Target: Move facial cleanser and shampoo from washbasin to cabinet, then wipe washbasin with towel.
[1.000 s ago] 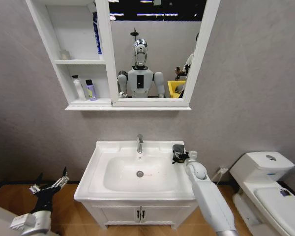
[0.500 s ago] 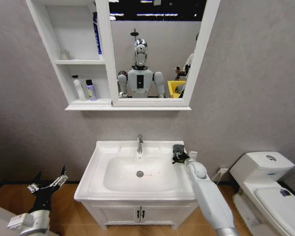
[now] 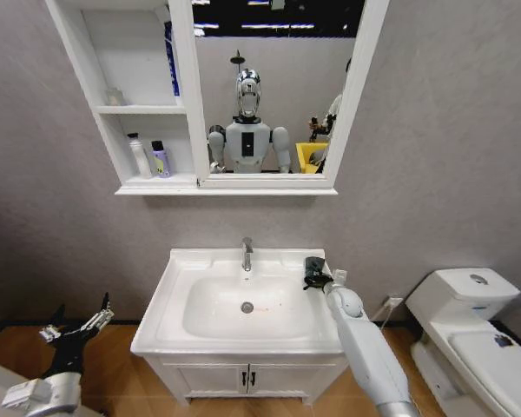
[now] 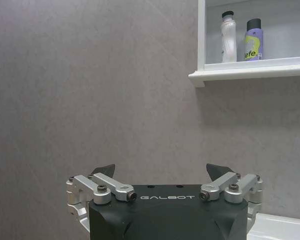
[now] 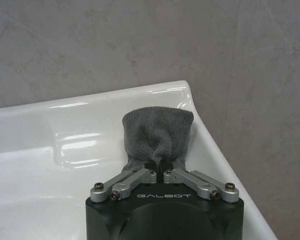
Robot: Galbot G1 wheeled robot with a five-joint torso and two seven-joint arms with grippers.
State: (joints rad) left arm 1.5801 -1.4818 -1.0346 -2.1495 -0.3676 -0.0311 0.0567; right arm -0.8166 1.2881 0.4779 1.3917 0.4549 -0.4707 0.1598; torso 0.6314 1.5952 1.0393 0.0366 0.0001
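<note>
The towel (image 5: 157, 134) is lying bunched on the back right corner of the washbasin (image 3: 178, 300), on the flat rim just beside the wall, and I am pinching its near edge. My right gripper (image 5: 160, 168) is closed tight on the dark grey cloth, the two fingertips meeting with the fabric puckered between them. In the head view the towel (image 3: 313, 268) is sitting to the right of the chrome tap (image 3: 247, 253), with my right gripper (image 3: 315, 281) reaching over the basin's right rim to it.

Above, the cabinet (image 3: 146, 109) is holding a white bottle (image 3: 139, 156) and a purple bottle (image 3: 160, 160) side by side on its lower shelf, beside the mirror (image 3: 273, 82). From my left wrist I am seeing the same pair, the white bottle (image 4: 228, 37) and the purple bottle (image 4: 253, 39), upright.

My left gripper (image 3: 75, 330) is hanging low, left of the basin and well apart from it, over the wooden floor (image 3: 143, 382). Its fingers (image 4: 102, 171) are spread wide and holding nothing.
</note>
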